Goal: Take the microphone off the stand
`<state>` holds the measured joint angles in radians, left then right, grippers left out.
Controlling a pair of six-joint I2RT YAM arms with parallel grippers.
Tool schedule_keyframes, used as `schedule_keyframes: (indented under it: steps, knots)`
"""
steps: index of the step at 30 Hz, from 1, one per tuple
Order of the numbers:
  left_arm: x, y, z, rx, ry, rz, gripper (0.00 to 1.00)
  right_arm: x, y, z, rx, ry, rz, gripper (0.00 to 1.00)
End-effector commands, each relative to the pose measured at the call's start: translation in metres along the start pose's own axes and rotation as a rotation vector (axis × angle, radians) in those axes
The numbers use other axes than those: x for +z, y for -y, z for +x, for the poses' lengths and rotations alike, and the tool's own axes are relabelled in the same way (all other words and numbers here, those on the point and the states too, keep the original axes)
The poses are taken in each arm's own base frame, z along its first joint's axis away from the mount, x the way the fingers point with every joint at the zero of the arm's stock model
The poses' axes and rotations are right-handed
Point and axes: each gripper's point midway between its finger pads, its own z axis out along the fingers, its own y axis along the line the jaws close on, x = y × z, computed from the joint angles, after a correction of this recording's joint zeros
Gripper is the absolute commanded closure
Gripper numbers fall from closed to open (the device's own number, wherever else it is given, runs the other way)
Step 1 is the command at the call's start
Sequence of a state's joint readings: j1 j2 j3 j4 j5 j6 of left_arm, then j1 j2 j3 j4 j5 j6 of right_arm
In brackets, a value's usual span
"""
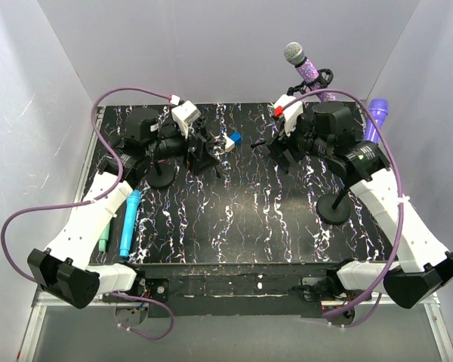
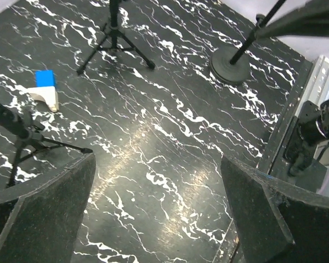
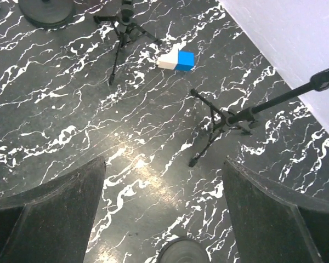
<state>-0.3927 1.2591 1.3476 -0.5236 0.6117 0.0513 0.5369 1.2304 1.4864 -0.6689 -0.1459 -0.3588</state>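
Seen from above, a sparkly purple microphone [image 1: 308, 69] with a grey head sits tilted in the clip of its stand [image 1: 326, 75]. It is to the right of a blue-and-white block [image 1: 232, 139] and farther back, past the far edge of the black marbled table [image 1: 234, 219]. Only this overhead view shows the microphone; neither wrist camera catches it.

The left gripper [image 1: 204, 151] hangs just left of the block and the right gripper [image 1: 283, 151] to its right.

The left wrist view shows that gripper's two fingers [image 2: 49, 208] spread wide over bare table, holding nothing, with the block up and to the left. The right wrist view shows the same of its fingers [image 3: 60, 208]: parted wide, nothing held, with a tripod stand [image 3: 216, 123] ahead and the block beyond it.

Only the overhead view shows a teal microphone [image 1: 130, 222] lying flat, left of the block and nearer the arm bases.
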Motion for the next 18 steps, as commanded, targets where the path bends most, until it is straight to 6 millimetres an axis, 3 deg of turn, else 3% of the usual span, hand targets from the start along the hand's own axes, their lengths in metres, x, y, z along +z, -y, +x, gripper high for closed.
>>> schedule_keyframes:
  steps: [1,4,6,9,13,18]
  knots:
    - [-0.004,0.009,0.003,0.006,0.0,-0.017,0.02,-0.017,0.023,-0.036,-0.029,0.075,0.097,0.07]
    - [0.004,0.001,0.016,0.006,-0.046,-0.026,0.02,-0.023,0.043,-0.063,0.031,0.156,0.203,0.07]
    - [0.009,0.005,0.032,0.046,-0.103,0.037,0.02,-0.04,0.089,-0.087,0.107,0.204,0.443,0.07]
    - [0.01,-0.006,0.042,0.065,-0.149,-0.03,0.02,-0.063,0.131,-0.12,0.104,0.255,0.589,0.02]
    - [0.008,-0.008,0.036,0.092,-0.142,-0.046,0.02,-0.054,0.162,-0.122,0.062,0.238,0.586,0.02]
    - [0.005,-0.014,0.027,0.055,-0.1,-0.044,0.02,-0.031,0.167,-0.12,-0.017,0.23,0.507,0.03]
